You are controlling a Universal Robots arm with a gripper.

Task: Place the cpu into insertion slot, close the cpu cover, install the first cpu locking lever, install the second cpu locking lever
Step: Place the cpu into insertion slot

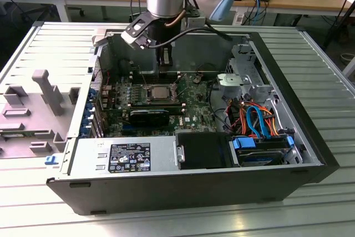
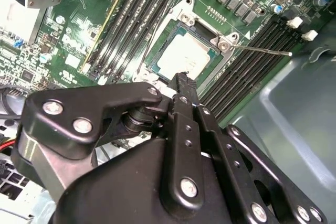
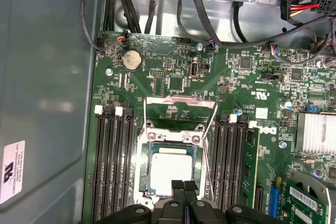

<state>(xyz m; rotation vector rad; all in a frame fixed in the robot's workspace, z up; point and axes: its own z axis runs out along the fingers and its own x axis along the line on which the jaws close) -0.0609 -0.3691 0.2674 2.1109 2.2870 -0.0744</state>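
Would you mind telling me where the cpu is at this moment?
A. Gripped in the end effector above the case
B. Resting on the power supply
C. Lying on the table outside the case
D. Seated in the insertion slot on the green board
D: in the first wrist view the cpu lies flat inside the metal rim of the insertion slot, while the end effector above it grips nothing.

The dull silver-grey cpu (image 3: 170, 171) lies flat and square inside the shiny-rimmed insertion slot (image 3: 142, 167).
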